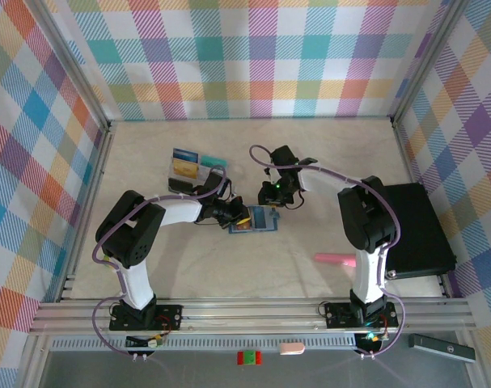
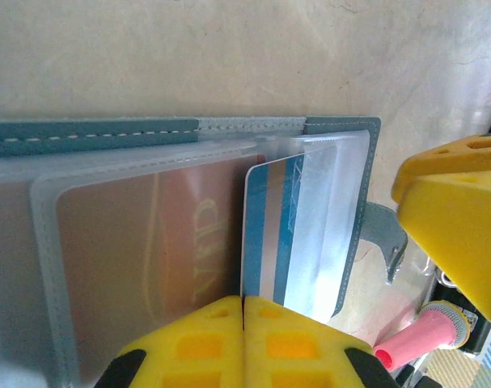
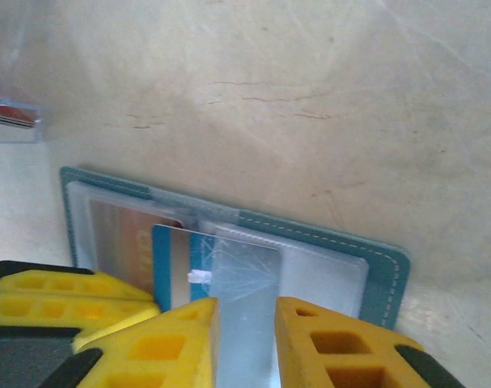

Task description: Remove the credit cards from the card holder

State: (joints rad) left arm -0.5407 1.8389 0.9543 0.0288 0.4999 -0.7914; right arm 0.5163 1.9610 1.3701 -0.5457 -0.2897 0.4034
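Left wrist view: the left claw (image 2: 243, 343) is clenched tight at the near edge of the blue striped card (image 2: 269, 234) in the card holder (image 2: 91, 133). A true pinch? Can't tell.

Right wrist view: the right claw (image 3: 247, 343) has its jaws apart, straddling the clear sleeve.

From above: cards (image 1: 188, 166) stand beyond the card holder in a clear tray.

Danger: a thin grip slips, or the sleeve's friction drags the card holder along.
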